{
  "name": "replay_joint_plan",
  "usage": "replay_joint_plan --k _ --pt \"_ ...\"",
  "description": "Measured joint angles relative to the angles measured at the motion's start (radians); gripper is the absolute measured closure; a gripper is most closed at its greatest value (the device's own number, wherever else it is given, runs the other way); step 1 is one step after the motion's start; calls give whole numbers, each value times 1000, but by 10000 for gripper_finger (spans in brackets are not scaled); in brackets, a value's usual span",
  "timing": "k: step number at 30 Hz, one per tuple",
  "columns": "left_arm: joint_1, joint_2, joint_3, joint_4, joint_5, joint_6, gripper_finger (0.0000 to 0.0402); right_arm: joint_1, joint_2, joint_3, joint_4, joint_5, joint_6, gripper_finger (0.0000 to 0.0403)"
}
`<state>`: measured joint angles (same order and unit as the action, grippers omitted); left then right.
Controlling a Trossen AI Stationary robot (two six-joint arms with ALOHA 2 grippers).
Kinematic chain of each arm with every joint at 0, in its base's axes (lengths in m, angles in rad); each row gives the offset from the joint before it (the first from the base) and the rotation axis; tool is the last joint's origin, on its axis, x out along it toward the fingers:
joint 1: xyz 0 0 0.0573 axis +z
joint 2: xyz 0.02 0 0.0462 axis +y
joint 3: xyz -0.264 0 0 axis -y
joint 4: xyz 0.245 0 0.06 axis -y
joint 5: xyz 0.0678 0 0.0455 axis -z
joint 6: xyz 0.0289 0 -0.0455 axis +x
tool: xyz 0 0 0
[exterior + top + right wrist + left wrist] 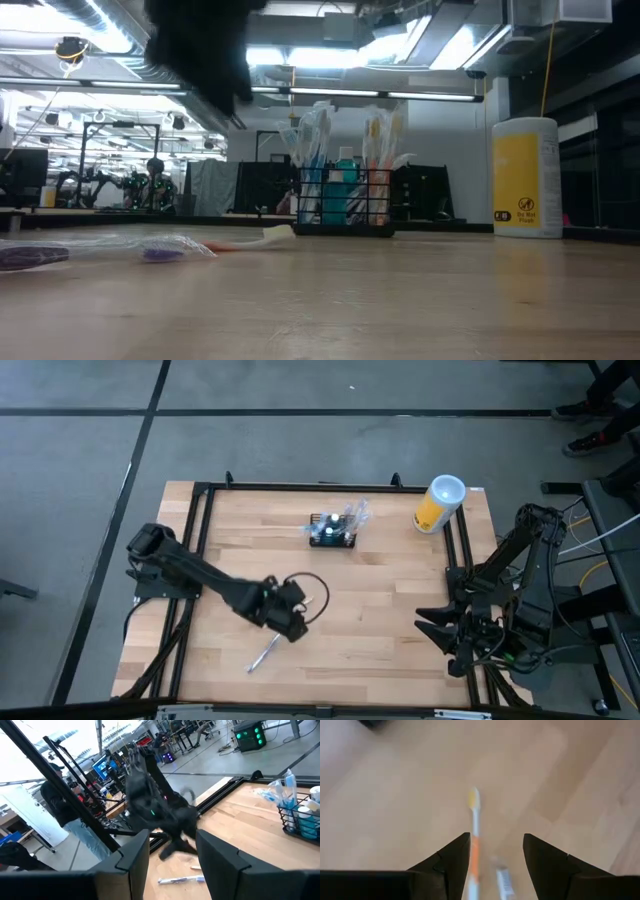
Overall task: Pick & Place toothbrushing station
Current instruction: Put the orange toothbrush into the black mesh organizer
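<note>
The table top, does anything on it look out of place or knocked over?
Yes. Two toothbrushes lie flat on the wood near the front, apart from the black mesh caddy holding the others upright. The open left gripper hovers over them.

The light wooden bench (380,610) carries a black wire-mesh caddy (332,532) of toothbrushes near the far edge, a yellow canister (438,505) at the far right corner, and two loose toothbrushes (264,654) toward the near edge.

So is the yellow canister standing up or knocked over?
Upright. The yellow canister stands on its base on the table, white lid on top.
</note>
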<state>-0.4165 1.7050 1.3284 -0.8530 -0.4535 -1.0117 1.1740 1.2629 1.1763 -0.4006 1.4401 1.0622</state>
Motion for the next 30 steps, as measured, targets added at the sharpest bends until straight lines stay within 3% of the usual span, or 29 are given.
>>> replay_joint_plan --k 6,13,18,30 --pt "17 102 -103 197 73 -8 222 0 0 0 -2 -20 1 239" --pt "57 161 -111 211 19 20 228 2 0 0 1 -43 7 239" --pt "109 196 -127 317 102 56 228 2 0 0 1 -46 4 239" --pt "157 230 -126 330 148 89 229 51 -1 0 3 11 4 239"
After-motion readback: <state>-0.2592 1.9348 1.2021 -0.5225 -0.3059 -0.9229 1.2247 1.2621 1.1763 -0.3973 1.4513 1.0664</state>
